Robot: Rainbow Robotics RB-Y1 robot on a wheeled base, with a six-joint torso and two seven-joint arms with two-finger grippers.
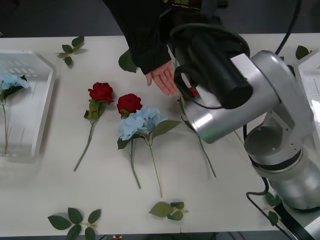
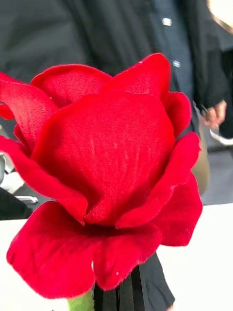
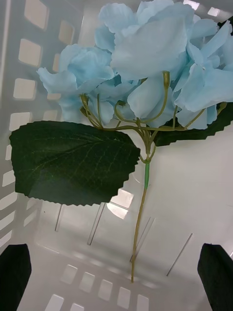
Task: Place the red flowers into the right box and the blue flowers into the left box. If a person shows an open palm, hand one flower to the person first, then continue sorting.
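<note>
Red rose [image 2: 104,180], seemingly gripped by the right gripper [image 2: 121,296], is being offered toward the palm [image 1: 163,77]; release next, while the left gripper [image 3: 116,277] gapes empty over the basket [image 3: 29,87].

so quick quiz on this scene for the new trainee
1. True or false: a blue flower lies in the left box.
2. How many roses lie free on the table?
3. What does the right hand hold? A) a rose B) a leaf sprig C) nothing

Key: 1 true; 2 three; 3 A
</note>
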